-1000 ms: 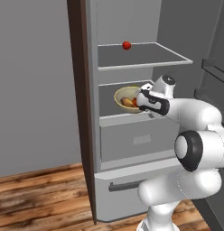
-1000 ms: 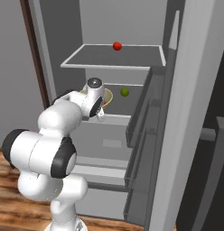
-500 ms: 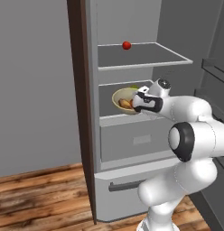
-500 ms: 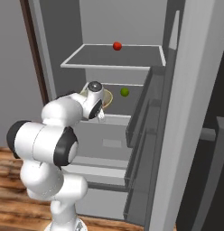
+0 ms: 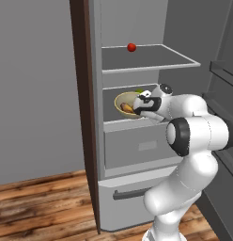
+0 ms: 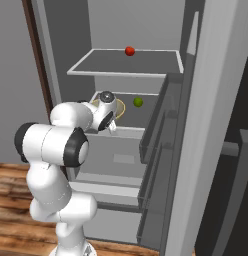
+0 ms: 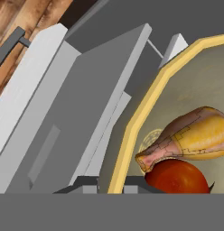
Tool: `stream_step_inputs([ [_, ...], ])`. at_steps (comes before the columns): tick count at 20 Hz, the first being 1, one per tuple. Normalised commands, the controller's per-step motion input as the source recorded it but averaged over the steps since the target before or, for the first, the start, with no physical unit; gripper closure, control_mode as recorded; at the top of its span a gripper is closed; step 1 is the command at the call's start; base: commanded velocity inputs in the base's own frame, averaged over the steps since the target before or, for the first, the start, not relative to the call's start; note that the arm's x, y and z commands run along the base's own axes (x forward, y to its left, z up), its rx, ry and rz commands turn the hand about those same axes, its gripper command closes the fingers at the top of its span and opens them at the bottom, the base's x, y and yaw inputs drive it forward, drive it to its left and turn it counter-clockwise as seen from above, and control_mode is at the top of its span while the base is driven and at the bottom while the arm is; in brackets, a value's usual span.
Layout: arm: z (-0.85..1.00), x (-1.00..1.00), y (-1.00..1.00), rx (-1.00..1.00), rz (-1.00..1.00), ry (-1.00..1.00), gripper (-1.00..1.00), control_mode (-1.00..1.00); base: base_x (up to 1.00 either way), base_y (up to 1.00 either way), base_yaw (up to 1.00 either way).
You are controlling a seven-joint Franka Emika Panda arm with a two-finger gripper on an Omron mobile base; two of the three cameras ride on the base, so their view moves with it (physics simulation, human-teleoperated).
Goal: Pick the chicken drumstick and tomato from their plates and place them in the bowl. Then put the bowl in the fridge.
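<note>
Inside a tall grey fridge (image 5: 137, 155) with a dark brown side panel, the white arm's two-finger hand (image 5: 143, 109) is clamped on the rim of a deep tan bowl (image 5: 124, 100), which sits tilted over the front edge of the middle grey shelf (image 6: 146, 102), toward its left end. In the hand view the golden-brown chicken drumstick (image 7: 195, 137) lies in the bowl with its paler end toward the rim, touching the glossy red-orange tomato (image 7: 177, 177) just beside it.

A small plain red ball (image 5: 131, 47) rests on the upper shelf (image 5: 151, 59), near the middle of that shelf. A small green ball (image 6: 138, 102) sits on the middle shelf near the middle of its width, a little toward the back, apart from the bowl.

Below the bowl is a closed grey drawer front (image 5: 137, 148), and lower still another drawer with a bar handle (image 5: 128, 193). The open fridge door (image 6: 211, 130) stands at the right with its grey racks. A plain grey wall (image 5: 38, 94) stretches left of the fridge, above a wood-plank floor (image 5: 43, 207).
</note>
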Motion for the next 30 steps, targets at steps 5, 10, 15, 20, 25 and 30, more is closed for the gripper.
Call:
stream_step_inputs([
  [5,-0.11,0.37,0.09,0.01,0.00,0.00,1.00,-1.00,0.00,0.00,0.00],
  [10,-0.03,0.42,0.03,0.00,0.00,0.00,1.00,-1.00,0.00,0.00,0.00],
  [15,-0.02,0.36,0.00,0.01,-0.01,0.00,1.00,-1.00,0.00,0.00,0.00],
  [20,-0.03,0.36,0.02,0.05,0.00,0.00,1.00,-1.00,0.00,0.00,0.00],
  [25,-0.04,0.32,0.01,0.04,0.00,0.00,1.00,-1.00,0.00,0.00,0.00],
  [30,0.00,0.32,0.01,0.01,0.00,0.00,1.00,-1.00,0.00,0.00,0.00],
])
